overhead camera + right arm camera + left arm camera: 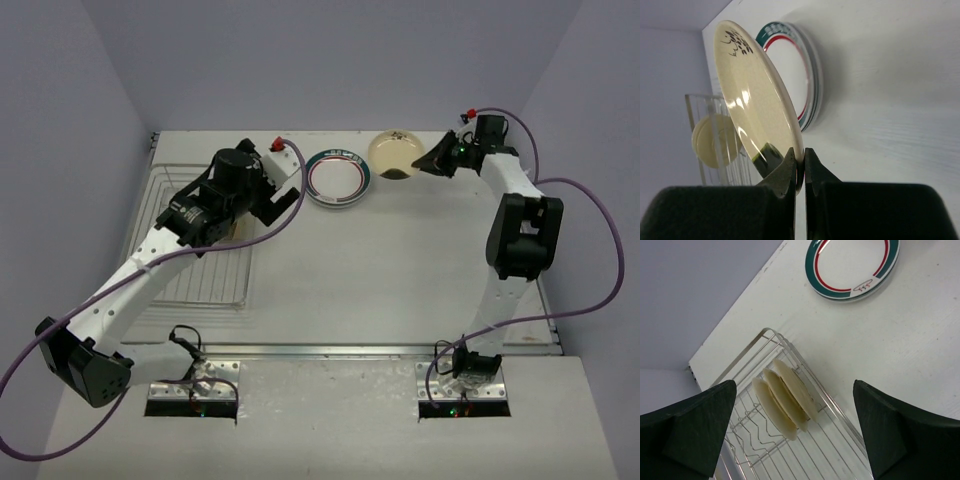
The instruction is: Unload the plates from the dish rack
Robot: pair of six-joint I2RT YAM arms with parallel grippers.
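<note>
Three cream plates point(785, 400) stand on edge in the silver dish rack point(815, 450). My left gripper point(795, 385) hangs open above them, touching nothing; in the top view it point(281, 203) sits over the right rim of the rack point(180, 280). My right gripper point(801, 161) is shut on the rim of a tan plate point(752, 95) with a dark leaf print, held tilted off the table. In the top view that plate point(397, 154) is at the back of the table, with the right gripper point(432, 160) beside it. A white plate with a teal rim and red ring point(340, 178) lies flat on the table.
The teal-rimmed plate point(852, 265) lies just beyond the rack's far corner; the right wrist view shows it point(809, 75) behind the held plate. The back wall is close behind both. Purple cables loop off both arms.
</note>
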